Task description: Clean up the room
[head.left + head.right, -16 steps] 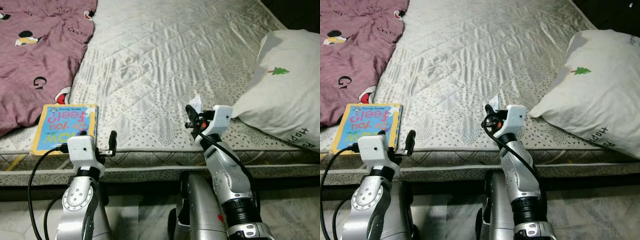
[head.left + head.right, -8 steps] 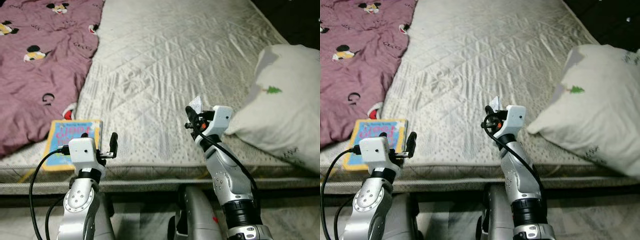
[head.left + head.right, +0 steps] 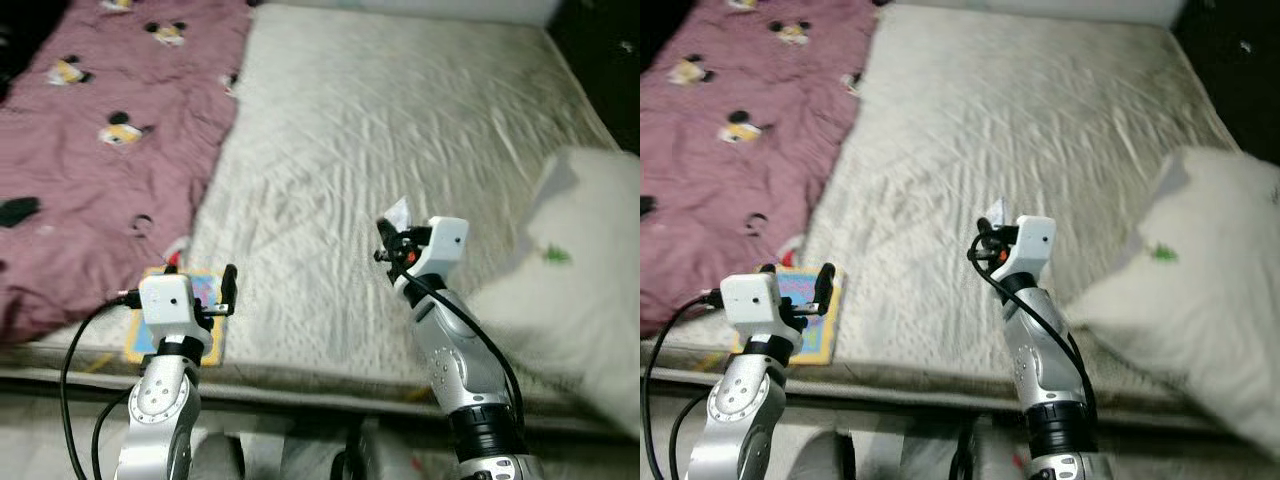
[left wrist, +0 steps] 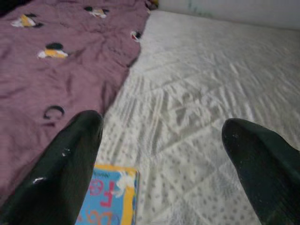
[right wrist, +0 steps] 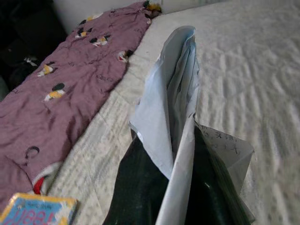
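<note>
White paper scrap [image 5: 176, 117] — pinched inside the right gripper [image 3: 390, 238].

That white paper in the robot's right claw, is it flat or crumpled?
Crumpled: the paper stands in bent, folded layers, pinched between the right gripper's fingers.

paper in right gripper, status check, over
Right gripper shut on paper, raised over mattress. Left gripper open, empty, above book. Nothing in the way.

Book [image 4: 108, 197] cover — big letters, unreadable
</note>
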You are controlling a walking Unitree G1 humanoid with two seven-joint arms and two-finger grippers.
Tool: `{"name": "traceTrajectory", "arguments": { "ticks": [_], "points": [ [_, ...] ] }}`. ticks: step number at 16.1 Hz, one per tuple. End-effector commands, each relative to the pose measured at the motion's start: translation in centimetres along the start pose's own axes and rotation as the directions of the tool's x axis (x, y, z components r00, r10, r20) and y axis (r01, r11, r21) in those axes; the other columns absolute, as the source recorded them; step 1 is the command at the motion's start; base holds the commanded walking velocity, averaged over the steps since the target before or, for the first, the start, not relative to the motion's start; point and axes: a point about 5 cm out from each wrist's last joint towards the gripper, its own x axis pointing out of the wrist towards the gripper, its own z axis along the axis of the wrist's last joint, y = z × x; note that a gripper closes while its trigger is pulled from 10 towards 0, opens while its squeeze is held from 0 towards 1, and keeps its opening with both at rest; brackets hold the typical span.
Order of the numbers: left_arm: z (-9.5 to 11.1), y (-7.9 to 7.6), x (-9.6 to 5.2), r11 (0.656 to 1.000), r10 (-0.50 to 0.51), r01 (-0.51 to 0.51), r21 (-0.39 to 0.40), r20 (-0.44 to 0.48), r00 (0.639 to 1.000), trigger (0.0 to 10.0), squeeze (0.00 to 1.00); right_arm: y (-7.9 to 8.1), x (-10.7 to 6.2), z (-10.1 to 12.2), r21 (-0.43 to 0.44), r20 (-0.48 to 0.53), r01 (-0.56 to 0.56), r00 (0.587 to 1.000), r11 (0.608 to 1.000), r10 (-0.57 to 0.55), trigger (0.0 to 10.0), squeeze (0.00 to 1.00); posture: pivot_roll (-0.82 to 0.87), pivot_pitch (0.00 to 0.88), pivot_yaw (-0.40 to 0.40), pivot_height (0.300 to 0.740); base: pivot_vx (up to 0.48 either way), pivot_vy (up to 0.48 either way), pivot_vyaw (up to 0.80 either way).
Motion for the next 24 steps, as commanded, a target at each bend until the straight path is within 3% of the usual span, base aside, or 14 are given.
{"name": "traceTrajectory", "arguments": {
  "ticks": [1, 8, 13, 18, 20, 24],
  "points": [
    [-0.4, 0.2, -0.3, 1.000, 0.007, -0.007, 0.006, -0.016, 1.000, 10.0, 0.00, 0.0, 0.0, 0.4, -0.012, 0.020, 0.004, 1.000, 1.000, -0.004, 10.0, 0.00, 0.05, 0.138, -0.058, 0.740, 0.000, 0.000, 0.00],
    [-0.4, 0.2, -0.2, 1.000, 0.008, -0.008, 0.009, -0.014, 1.000, 10.0, 0.00, -0.3, 0.1, 0.3, -0.035, 0.017, 0.025, 1.000, 0.999, -0.025, 10.0, 0.00, 0.05, 0.131, -0.061, 0.740, 0.000, 0.000, 0.00],
    [-0.5, 0.4, -0.1, 0.999, 0.043, -0.043, 0.011, -0.019, 0.999, 10.0, 0.00, -1.4, 0.0, -0.5, -0.116, -0.019, 0.113, 0.993, 0.987, -0.116, 10.0, 0.00, 0.06, 0.124, -0.062, 0.740, 0.000, 0.000, 0.00],
    [-0.6, 0.2, -0.1, 0.999, 0.034, -0.035, -0.037, -0.037, 0.999, 10.0, 0.00, -1.5, 0.0, -0.9, -0.103, -0.035, 0.117, 0.992, 0.988, -0.121, 10.0, 0.00, 0.06, 0.123, -0.064, 0.740, 0.000, 0.000, -0.64],
    [-0.8, 0.5, -0.1, 0.997, 0.072, -0.073, -0.020, -0.048, 0.996, 10.0, 0.00, -1.6, 0.0, -1.1, -0.089, -0.036, 0.131, 0.990, 0.987, -0.135, 10.0, 0.00, 0.06, 0.125, -0.065, 0.740, 0.000, 0.000, -0.50],
    [-0.8, 0.3, -0.3, 0.999, 0.051, -0.052, -0.016, -0.047, 0.998, 10.0, 0.00, -1.1, -0.1, -1.4, -0.078, -0.045, 0.113, 0.992, 0.991, -0.117, 10.0, 0.00, 0.06, 0.137, -0.062, 0.740, 0.000, 0.000, -0.14]
  ]
}}
